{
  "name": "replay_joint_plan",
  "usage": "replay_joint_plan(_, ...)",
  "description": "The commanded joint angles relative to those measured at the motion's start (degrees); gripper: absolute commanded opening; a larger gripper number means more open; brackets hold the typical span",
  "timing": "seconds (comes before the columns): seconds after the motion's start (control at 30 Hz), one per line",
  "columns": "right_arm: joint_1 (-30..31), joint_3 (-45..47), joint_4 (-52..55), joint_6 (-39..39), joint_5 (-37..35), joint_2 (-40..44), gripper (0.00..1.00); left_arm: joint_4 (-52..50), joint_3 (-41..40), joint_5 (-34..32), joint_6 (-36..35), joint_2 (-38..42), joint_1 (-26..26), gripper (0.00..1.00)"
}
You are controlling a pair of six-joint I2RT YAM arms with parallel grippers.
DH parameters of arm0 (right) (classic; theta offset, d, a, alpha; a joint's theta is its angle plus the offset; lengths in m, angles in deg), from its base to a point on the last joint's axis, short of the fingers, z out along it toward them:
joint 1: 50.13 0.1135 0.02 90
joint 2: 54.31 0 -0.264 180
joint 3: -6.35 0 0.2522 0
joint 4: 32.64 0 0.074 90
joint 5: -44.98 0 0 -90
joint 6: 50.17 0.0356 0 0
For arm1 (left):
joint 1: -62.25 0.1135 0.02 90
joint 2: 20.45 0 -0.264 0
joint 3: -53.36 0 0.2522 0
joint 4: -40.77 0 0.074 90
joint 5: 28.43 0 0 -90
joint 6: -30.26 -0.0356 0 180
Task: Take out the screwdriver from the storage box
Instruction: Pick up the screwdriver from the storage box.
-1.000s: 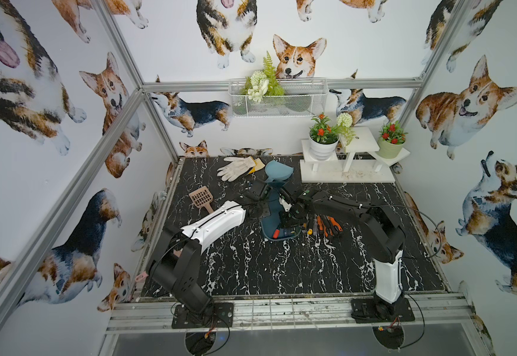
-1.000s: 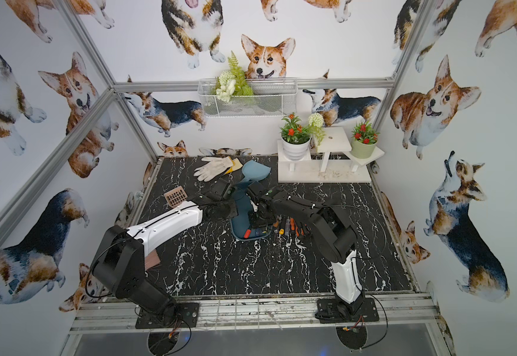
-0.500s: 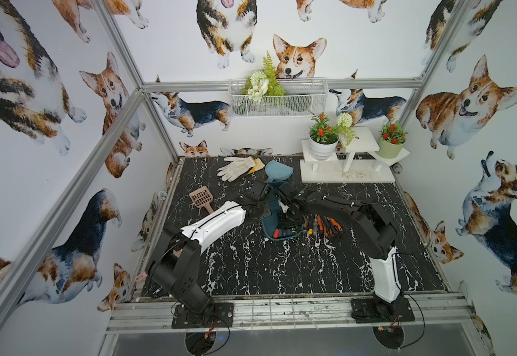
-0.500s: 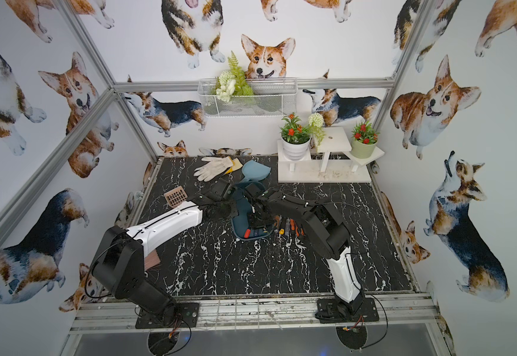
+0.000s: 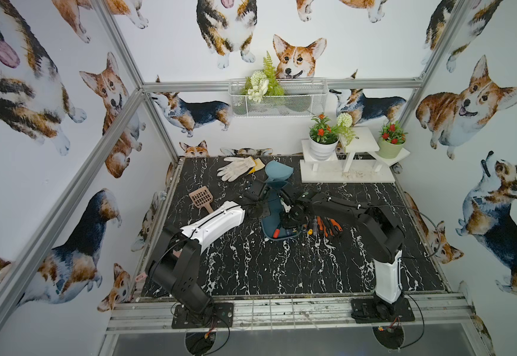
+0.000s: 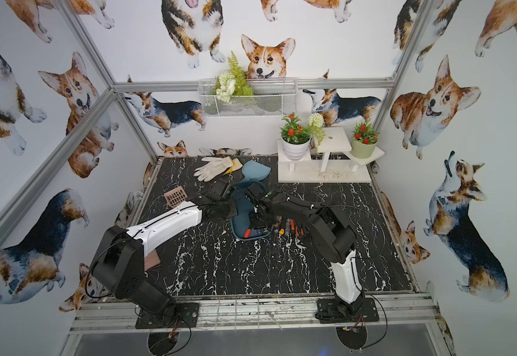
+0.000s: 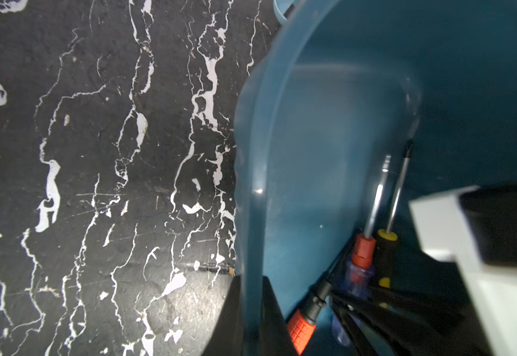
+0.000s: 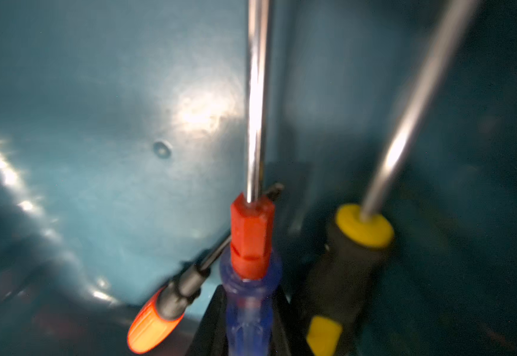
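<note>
The storage box (image 5: 271, 220) (image 6: 241, 217) is a dark teal tub in the middle of the black marble table. My left gripper (image 7: 251, 296) is shut on the box's side wall (image 7: 281, 129), one finger outside and one inside. Three screwdrivers lie in the box. My right gripper (image 8: 248, 317) reaches in and is shut on the clear blue handle of the screwdriver (image 8: 251, 240) (image 7: 362, 255) with the red collar. A black-and-yellow screwdriver (image 8: 349, 255) and a small orange-and-black one (image 8: 158, 320) lie on either side of it.
Orange-handled pliers and loose screwdrivers (image 5: 325, 226) lie on the table just right of the box. Behind it are a light blue dustpan (image 5: 277, 172), white gloves (image 5: 237, 168) and a white plant stand (image 5: 346, 174); a brown scoop is left of the box.
My right arm is nearly where it was in the box and its jaws have closed on the blue handle. The left arm has not moved.
</note>
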Motion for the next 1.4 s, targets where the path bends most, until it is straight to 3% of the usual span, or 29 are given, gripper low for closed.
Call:
replay_joint_plan(0.0,0.0,-0.05,0.74,-1.56,-1.53,1.42,0.03,1.0,0.78,-0.51,-0.77,-0.76,0.39,0.0)
replay_joint_plan(0.67,-0.71,1.92,-0.22,-3.72,-2.71,9.31,0.0,1.27,2.3,-0.06,-0.64,-5.09,0.65,0.0)
replay_joint_plan(1.37,-7.66,10.76,1.01,-5.72,-8.13,24.46,0.0,2.08,2.32,0.62,-0.81,-6.15,1.06,0.0)
